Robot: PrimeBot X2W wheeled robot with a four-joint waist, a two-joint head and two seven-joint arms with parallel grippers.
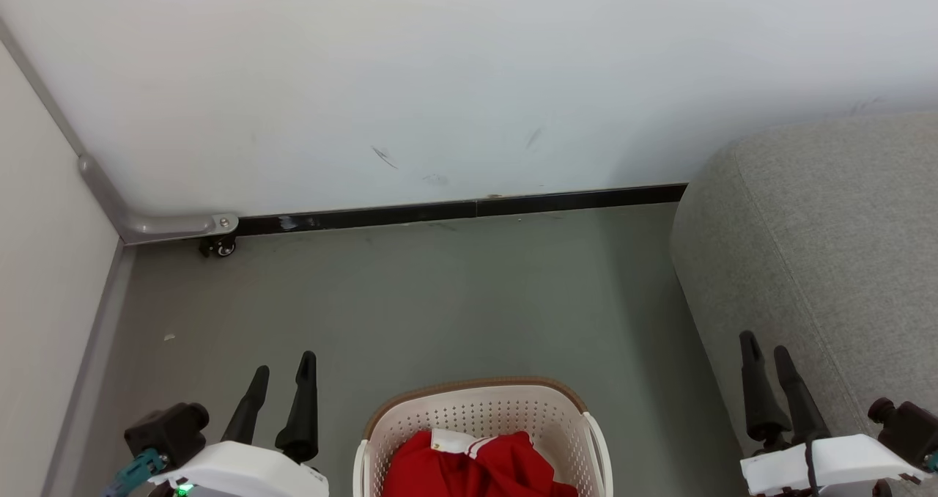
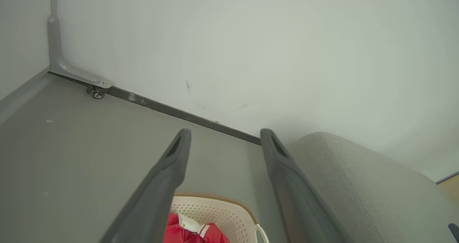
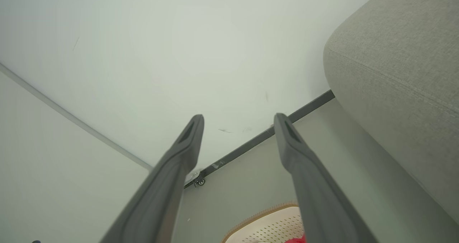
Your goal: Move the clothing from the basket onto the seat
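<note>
- Clothing, a crumpled red garment with white trim (image 1: 469, 466), lies inside the oval cream-white perforated plastic laundry basket (image 1: 484, 413) with a brown woven-look rim. The basket stands on the grey floor (image 1: 440, 299) between the two arms, low in the head view.
- The seat (image 1: 828, 262), a large light grey sofa of coarse woven fabric with rounded edges, rises to the robot's right of the basket and apart from it. No clothing lies on the part of it in view.
- Judging by that, the task is at its opening step: the reach into the basket is not yet made.
- The next move likely calls for one arm to tip down over the rim and pinch a raised fold of the garment, clear of the basket wall.
- The left end effector (image 1: 284, 365) hovers over the floor left of the basket. Its fingers are parted with a clear gap, released, holding and touching nothing.
- The right end effector (image 1: 764, 344) hangs by the sofa's front edge, likewise parted, released and empty. Whether it brushes the fabric I cannot tell.
</note>
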